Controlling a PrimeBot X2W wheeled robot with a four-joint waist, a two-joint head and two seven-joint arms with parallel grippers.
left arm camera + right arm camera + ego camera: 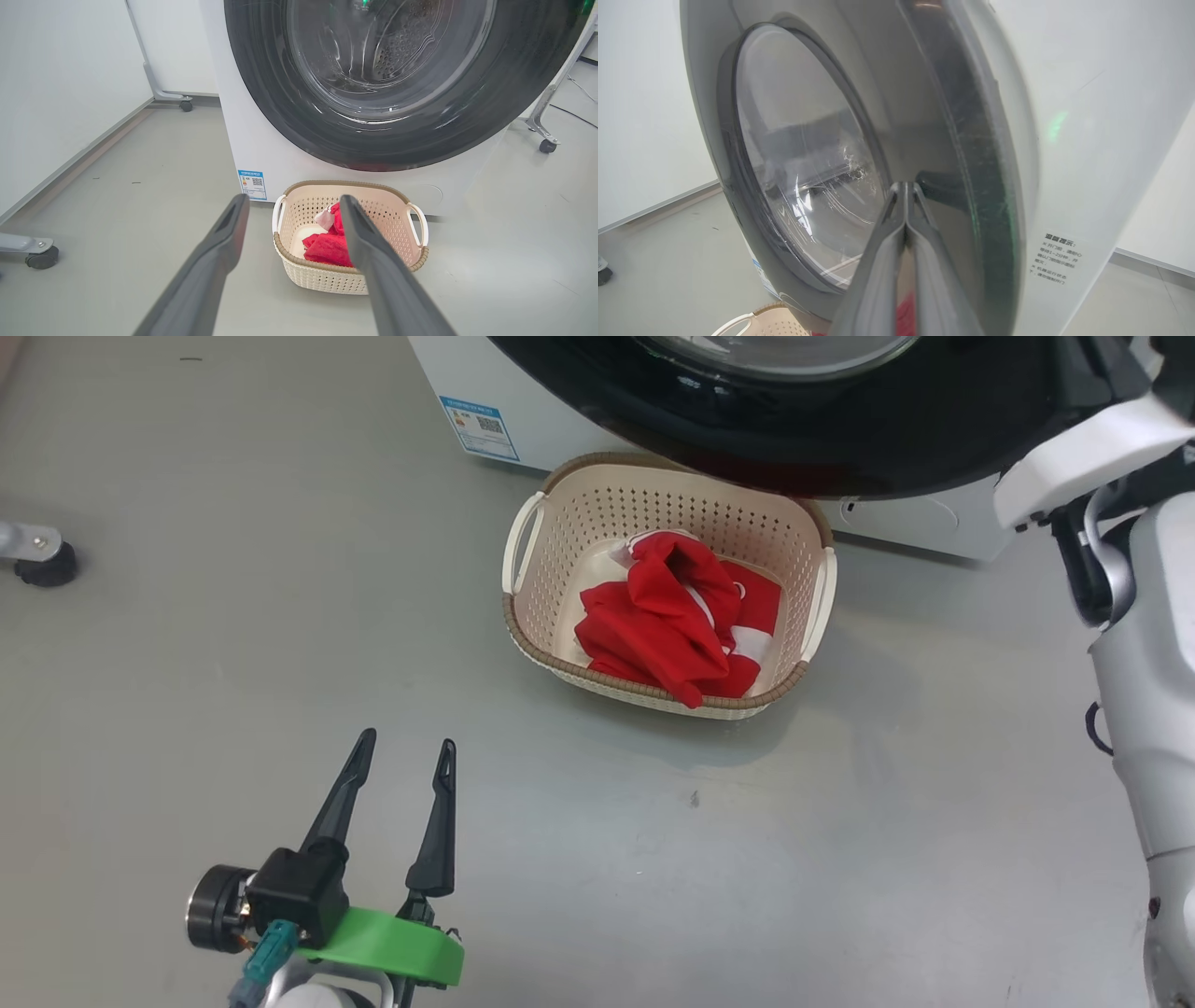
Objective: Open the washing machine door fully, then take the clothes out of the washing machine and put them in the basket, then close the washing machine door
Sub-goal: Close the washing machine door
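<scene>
The clothes [672,625], red with white stripes, lie bunched inside the cream basket [532,635] on the floor in front of the white washing machine [551,420]. Above the basket's far edge hangs the washing machine door [840,439], with its black rim and glass window. My left gripper [408,741] hovers open and empty over the floor, short of the basket and to its left. In the left wrist view the left gripper [294,200] points at the basket [327,280], clothes [327,247] and door [280,116]. My right gripper [906,186] is shut with its tips against the door [924,116] rim.
My right arm's white forearm [1083,457] reaches up past the door's right side. Frame legs on casters stand at the left [42,256], back left [186,105] and right [546,144]. A white wall panel [56,93] runs along the left, and grey floor surrounds the basket.
</scene>
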